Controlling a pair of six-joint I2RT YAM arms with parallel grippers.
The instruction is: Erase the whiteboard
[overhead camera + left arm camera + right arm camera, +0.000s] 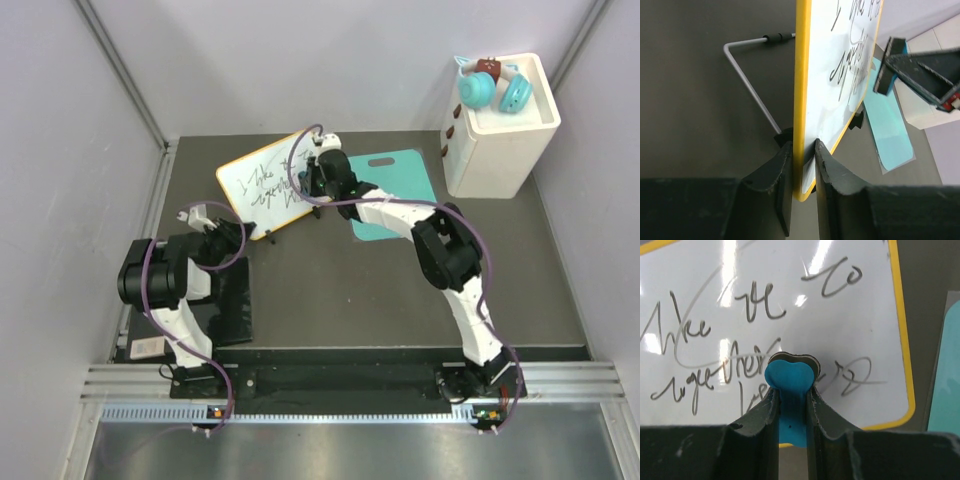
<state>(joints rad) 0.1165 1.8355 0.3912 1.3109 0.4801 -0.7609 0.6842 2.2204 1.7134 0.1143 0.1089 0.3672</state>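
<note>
White rectangular whiteboard with orange frame (pixel 265 190), bearing black handwriting, stands propped on a thin wire stand (pixel 747 85) toward the far left of the dark grey tabletop (pixel 330 290). Left gripper (pixel 803 150): fingers clamped on its frame edge. Right gripper (pixel 792 397): fingers pinching a flat blue eraser (pixel 789 375) before the written face. Flat teal cutting board (pixel 405 175) just beside, rightward. Tall white box (pixel 500 145) at far right corner. Pale grey walls (pixel 60 150) enclose the table.

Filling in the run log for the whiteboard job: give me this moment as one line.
left gripper: shut on whiteboard edge | right gripper: shut on eraser, facing whiteboard | writing: unerased
</note>
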